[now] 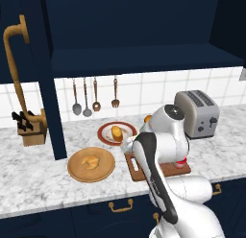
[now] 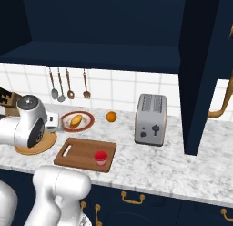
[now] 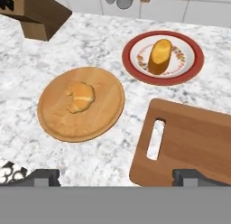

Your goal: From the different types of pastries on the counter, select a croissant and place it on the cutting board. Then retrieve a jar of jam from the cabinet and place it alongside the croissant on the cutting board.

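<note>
croissant [image 3: 80, 97] mid-plate, cutting board [image 3: 194, 146] beside

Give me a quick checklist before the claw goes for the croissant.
1. Croissant on the round wooden plate, nothing covering it: ok.
2. Claw open, holding nothing: ok.
3. Claw over the croissant: not ok, it sits off to one side, nearer the board's handle end.
4. Cutting board has bare room for the croissant: ok.
5. Jar of jam on the board: ok, at its corner.
6. Oblong pastry apart on its red-rimmed plate: ok.
</note>
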Robot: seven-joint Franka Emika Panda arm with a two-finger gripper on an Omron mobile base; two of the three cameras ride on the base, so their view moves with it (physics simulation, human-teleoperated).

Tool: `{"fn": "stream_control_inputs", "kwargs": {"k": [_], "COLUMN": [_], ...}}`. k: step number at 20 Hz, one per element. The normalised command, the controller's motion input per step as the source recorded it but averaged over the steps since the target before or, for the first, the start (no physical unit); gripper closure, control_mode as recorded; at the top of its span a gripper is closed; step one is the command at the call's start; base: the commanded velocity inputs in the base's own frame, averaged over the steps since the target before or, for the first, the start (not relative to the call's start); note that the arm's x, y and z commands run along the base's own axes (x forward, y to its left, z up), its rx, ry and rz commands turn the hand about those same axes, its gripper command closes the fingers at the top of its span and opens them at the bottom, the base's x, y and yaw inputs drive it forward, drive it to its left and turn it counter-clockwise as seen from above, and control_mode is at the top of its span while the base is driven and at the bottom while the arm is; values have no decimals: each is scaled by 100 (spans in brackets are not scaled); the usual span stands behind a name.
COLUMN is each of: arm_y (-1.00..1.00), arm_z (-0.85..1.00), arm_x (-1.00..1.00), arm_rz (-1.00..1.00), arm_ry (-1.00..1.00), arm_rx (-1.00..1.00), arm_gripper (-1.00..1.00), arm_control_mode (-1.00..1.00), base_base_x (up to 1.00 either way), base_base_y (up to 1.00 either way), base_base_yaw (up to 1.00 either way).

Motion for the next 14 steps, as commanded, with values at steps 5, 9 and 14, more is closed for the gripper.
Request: {"fn": "stream_control_inputs", "kwargs": {"k": [5,9,14], "arm_y": [88,67,36], "arm_z": [-9,-3,-1], "arm_x": [-10,41,12], "arm_rz": [-5,0,1], "arm_ry": [1,3,0], "arm_rx": [0,-4,0], "arm_gripper": [-100,-100,-100], "arm_control_mode": [-100,-100,-100], "base_base_x": [0,0,0], "base_base_y": [0,0,0], "base_base_yaw": [0,0,0]}}
